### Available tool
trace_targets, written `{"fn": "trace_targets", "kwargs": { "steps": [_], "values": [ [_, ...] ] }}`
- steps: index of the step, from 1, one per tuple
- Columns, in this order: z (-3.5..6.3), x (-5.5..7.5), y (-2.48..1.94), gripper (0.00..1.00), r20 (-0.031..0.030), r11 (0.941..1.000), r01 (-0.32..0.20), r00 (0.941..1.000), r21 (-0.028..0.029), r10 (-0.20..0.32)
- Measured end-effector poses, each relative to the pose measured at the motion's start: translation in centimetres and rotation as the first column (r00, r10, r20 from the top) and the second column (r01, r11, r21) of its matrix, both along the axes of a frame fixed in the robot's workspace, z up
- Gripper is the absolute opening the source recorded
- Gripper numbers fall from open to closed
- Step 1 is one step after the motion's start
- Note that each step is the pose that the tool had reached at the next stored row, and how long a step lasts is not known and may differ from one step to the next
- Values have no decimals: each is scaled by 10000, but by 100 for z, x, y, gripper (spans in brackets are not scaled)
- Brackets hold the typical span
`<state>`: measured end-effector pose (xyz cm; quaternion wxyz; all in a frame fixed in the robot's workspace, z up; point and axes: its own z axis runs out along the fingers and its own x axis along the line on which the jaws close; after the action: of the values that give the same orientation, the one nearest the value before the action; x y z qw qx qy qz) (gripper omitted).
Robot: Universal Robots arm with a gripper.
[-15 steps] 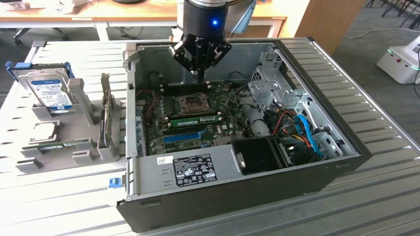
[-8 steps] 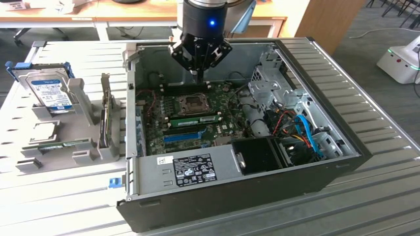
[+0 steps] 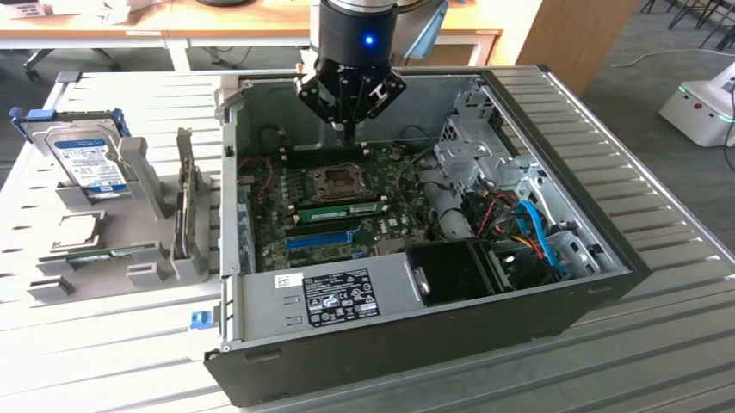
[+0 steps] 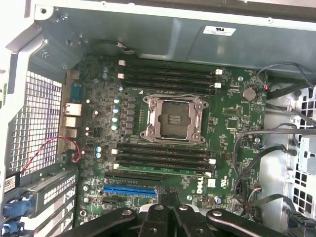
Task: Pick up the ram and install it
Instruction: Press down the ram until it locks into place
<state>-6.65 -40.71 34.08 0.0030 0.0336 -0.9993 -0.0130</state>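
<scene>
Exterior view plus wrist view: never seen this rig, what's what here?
The exterior view looks down at a robot arm whose claw hangs over an open computer case on a slatted table. The wrist view comes from a camera on the arm, looking straight down at the motherboard with its empty processor socket. The ram, a thin green stick, sits in a slot beside the socket; in the exterior view it is at. On the exterior view's left, a grey rack holds a hard drive and other parts.

Exterior view looks down at the whole case (image 3: 460,284); wrist view faces its motherboard (image 4: 168,133) closely.
</scene>
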Motion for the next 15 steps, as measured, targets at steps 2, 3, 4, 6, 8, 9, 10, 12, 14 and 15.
{"fn": "trace_targets", "kwargs": {
  "steps": [2,3,4,6,8,9,10,12,14,15],
  "values": [
    [0,0,0,10,0,10000,0,10000,0,0],
    [0,0,0,10,0,10000,0,10000,0,0],
    [0,0,0,10,0,10000,4,10000,0,-4],
    [0,1,0,10,0,10000,44,10000,0,-44],
    [0,2,0,10,0,9999,140,9999,0,-140],
    [0,2,0,10,0,9998,211,9998,0,-211],
    [-1,2,0,10,0,9996,282,9996,0,-282],
    [-1,2,0,10,-1,9991,427,9991,0,-427],
    [-1,2,0,10,0,9990,446,9990,0,-446],
    [-1,2,0,10,0,9990,448,9990,0,-448]
  ]
}}
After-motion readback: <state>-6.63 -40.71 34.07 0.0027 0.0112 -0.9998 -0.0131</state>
